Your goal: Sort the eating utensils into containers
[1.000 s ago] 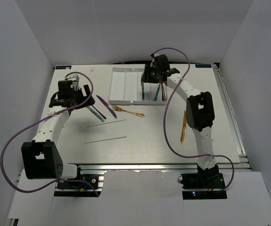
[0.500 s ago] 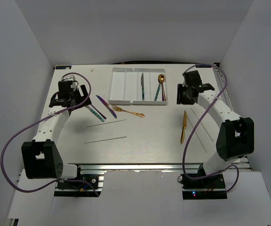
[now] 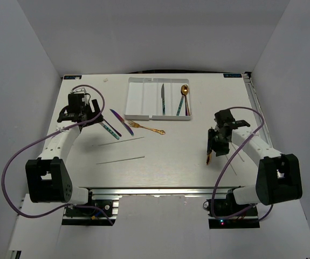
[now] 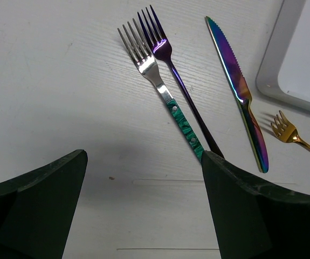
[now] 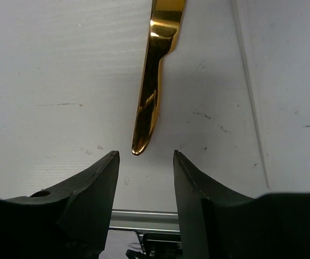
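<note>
right hand: the right hand [image 5: 145,162] hangs low over the bench with its jaws spread and nothing between them, straddling the butt end of the shiny gold metal knife [image 5: 150,81].
where the knife is: flat on the bench, off to the right of the white four-slot plastic tray [image 3: 136,101] and well apart from it.
how I'd do the grab: honestly the tip of the handle looks like a sketchy place to pinch. I'd slide forward so the fingers sit further up the handle, keep the knife centred between them, go down till they touch the bench, then close slowly. It's thin and slick, so it could squirt out sideways.
left hand: the left hand [image 4: 144,156] is spread wide too and holds nothing. It hovers just short of a silver fork with a teal patterned handle [image 4: 168,100] that crosses an iridescent purple fork [image 4: 168,59].
bench: the white bench [image 3: 165,162] is matte with a faint grain, so there's no lip to wedge under.
room: plain pale grey walls [image 3: 144,38] stand on three sides, and the light is even.
</note>
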Tool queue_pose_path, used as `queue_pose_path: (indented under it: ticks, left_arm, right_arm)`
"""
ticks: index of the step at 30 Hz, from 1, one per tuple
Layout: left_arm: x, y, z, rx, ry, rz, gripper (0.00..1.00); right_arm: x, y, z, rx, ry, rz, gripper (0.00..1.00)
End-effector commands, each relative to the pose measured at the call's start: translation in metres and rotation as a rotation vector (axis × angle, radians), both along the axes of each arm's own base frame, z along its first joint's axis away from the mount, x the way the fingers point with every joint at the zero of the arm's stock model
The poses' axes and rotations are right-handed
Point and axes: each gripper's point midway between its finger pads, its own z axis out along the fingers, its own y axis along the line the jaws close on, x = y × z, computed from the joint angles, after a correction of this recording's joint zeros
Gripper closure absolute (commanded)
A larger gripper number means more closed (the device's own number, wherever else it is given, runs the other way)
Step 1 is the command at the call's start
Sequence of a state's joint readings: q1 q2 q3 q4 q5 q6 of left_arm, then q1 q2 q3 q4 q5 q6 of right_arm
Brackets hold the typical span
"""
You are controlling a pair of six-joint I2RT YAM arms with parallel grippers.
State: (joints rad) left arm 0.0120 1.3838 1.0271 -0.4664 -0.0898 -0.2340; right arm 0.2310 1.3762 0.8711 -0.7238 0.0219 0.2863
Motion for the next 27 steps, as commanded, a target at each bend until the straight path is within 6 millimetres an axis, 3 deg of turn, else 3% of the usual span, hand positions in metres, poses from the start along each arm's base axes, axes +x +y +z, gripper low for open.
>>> queue_pose_path:
  ticks: [1,9,15,19,27]
  left_arm:
    - [-0.001,0.003,-0.006,0.012,0.015,0.01,0.02]
    - [0.009,0.005,-0.002,0.017,0.007,0.018,0.02]
    - [0.006,0.009,-0.001,0.034,0.005,0.029,0.02]
    - [0.0,0.011,-0.001,0.045,0.001,0.033,0.02]
    - [-0.007,0.014,-0.003,0.06,0.001,0.049,0.02]
  right_arm:
    - [-0.001,0.004,-0.003,0.026,-0.002,-0.05,0.49]
    - [0.045,0.004,-0.007,-0.016,-0.05,-0.084,0.49]
    - [0.065,0.007,-0.02,-0.034,-0.028,-0.097,0.52]
    - [0.066,0.005,-0.032,-0.056,0.009,-0.103,0.59]
    - [0.041,-0.013,-0.061,-0.148,0.096,-0.11,0.61]
